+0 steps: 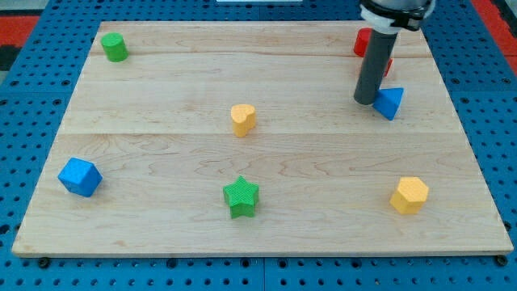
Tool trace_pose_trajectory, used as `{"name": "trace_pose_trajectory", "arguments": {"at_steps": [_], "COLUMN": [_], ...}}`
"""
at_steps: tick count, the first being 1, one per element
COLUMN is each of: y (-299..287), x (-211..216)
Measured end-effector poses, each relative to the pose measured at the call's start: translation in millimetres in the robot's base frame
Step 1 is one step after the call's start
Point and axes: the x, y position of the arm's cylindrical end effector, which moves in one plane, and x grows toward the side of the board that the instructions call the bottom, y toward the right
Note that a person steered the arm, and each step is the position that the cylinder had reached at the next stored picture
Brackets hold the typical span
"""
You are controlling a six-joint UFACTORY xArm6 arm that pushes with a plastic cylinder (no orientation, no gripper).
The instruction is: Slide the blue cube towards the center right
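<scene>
A pale wooden board (266,218) fills most of the view, resting on a blue perforated base (32,113) that shows along every edge. The dark rod (376,65) descends from the view's top right, and my tip (365,101) meets the board in the upper right quarter; the rod carries no fingers or jaws, so nothing is held or clasped. The blue cube (80,177), the block named in the task, lies near the board's left edge in the lower half of the view, well apart from my tip and from the centre right of the board. A yellow block with faceted, roughly hexagonal sides (409,195) sits in the lower right, well below my tip. A green star (241,196) stands near the bottom edge, slightly left of centre. A blue triangular block (390,103) lies just beside my tip on the view's right; whether the two touch cannot be told. A yellow heart-shaped block (242,119) sits a little left of the board's centre, above the green star. A green cylinder (114,47) occupies the top left corner region. A red block (362,42) shows behind the rod near the top right edge, largely hidden by it, so its shape cannot be made out.
</scene>
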Motion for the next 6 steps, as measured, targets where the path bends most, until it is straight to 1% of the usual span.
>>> {"name": "trace_pose_trajectory", "arguments": {"at_steps": [1, 2, 3, 4, 5, 6], "y": [2, -19, -49, -68, -109, -164], "x": [-2, -7, 6, 46, 76, 101]}}
